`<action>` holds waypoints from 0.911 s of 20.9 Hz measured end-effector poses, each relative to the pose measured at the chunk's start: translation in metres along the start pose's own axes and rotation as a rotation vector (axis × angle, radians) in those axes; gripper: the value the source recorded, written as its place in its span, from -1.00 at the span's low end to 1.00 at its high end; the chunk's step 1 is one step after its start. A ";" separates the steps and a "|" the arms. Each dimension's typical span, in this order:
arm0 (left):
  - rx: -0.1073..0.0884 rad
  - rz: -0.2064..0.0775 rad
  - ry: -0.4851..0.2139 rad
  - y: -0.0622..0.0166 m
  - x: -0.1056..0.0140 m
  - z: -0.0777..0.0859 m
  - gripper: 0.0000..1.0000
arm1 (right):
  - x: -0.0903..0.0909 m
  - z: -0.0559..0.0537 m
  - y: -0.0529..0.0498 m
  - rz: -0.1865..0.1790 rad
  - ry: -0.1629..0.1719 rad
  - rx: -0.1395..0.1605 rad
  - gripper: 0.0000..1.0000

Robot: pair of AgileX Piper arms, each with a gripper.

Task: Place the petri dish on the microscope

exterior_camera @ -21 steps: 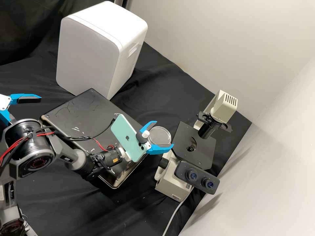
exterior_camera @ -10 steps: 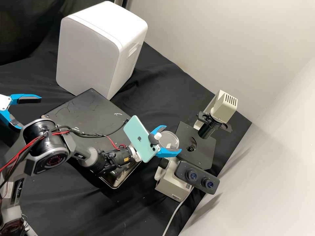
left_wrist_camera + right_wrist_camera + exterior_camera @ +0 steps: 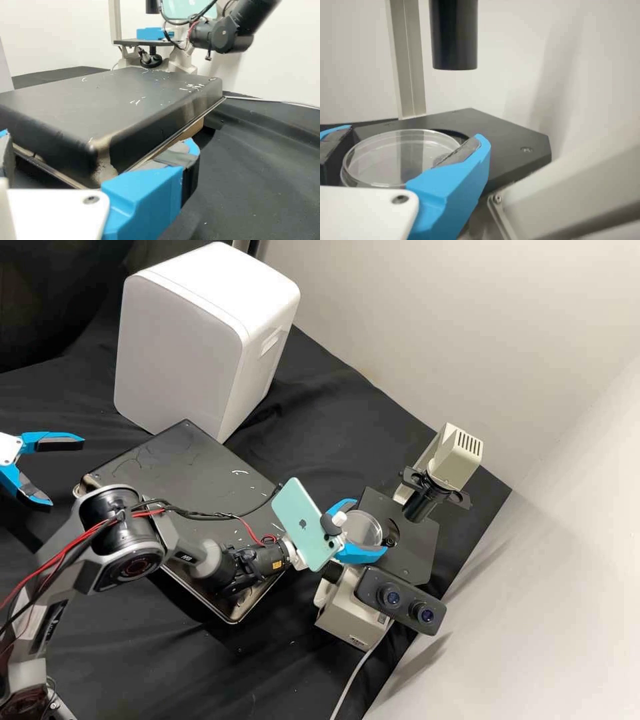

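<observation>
The counter (image 3: pixel 320 413) is draped in black cloth. At the upper left of the high view stands a plain white box (image 3: pixel 200 340). Mid-frame lies a black slab (image 3: pixel 180 470) flecked with thin white scratches. The microscope (image 3: pixel 340 613) has a cream body, a black stage and blue-tinted lenses. The petri dish (image 3: pixel 395 155) is clear and colourless. The left end effector (image 3: pixel 67 470) and right end effector (image 3: pixel 365 528) have bright blue fingers on white mounts. A mint-green panel (image 3: pixel 305 523) and red and black wires (image 3: pixel 153 510) ride the right arm.
</observation>
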 end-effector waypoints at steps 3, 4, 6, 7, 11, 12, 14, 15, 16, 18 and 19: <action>-0.001 -0.008 -0.006 -0.0014 0.001 0.001 1.00 | 0.014 0.002 -0.003 -0.012 -0.011 -0.015 -1.00; -0.001 -0.008 -0.006 -0.0014 0.001 0.001 1.00 | 0.019 0.003 -0.004 -0.017 -0.017 -0.017 -1.00; -0.001 -0.008 -0.006 -0.0014 0.001 0.001 1.00 | 0.028 0.004 -0.007 -0.022 -0.016 -0.020 -1.00; -0.001 -0.008 -0.006 -0.0014 0.001 0.001 1.00 | 0.031 0.003 -0.009 -0.027 -0.014 -0.022 -1.00; -0.001 -0.008 -0.006 -0.0014 0.001 0.001 1.00 | 0.043 0.001 -0.016 -0.030 -0.006 -0.053 -1.00; -0.001 -0.008 -0.006 -0.0014 0.001 0.001 1.00 | 0.045 0.000 -0.016 -0.024 -0.010 -0.058 -1.00; -0.001 -0.008 -0.006 -0.0014 0.001 0.001 1.00 | 0.046 -0.001 -0.016 -0.009 -0.018 -0.062 -1.00; -0.002 -0.010 -0.005 -0.0017 0.001 0.001 1.00 | 0.047 -0.001 -0.017 -0.004 -0.023 -0.057 -1.00; -0.003 -0.012 -0.005 -0.0020 0.001 0.001 1.00 | 0.048 -0.002 -0.018 0.005 -0.025 -0.062 -1.00; -0.005 -0.018 -0.003 -0.0032 0.001 0.000 1.00 | 0.048 -0.002 -0.020 0.017 -0.024 -0.080 -1.00; -0.005 -0.018 -0.003 -0.0032 0.001 0.000 1.00 | 0.048 -0.001 -0.020 0.022 -0.023 -0.080 -1.00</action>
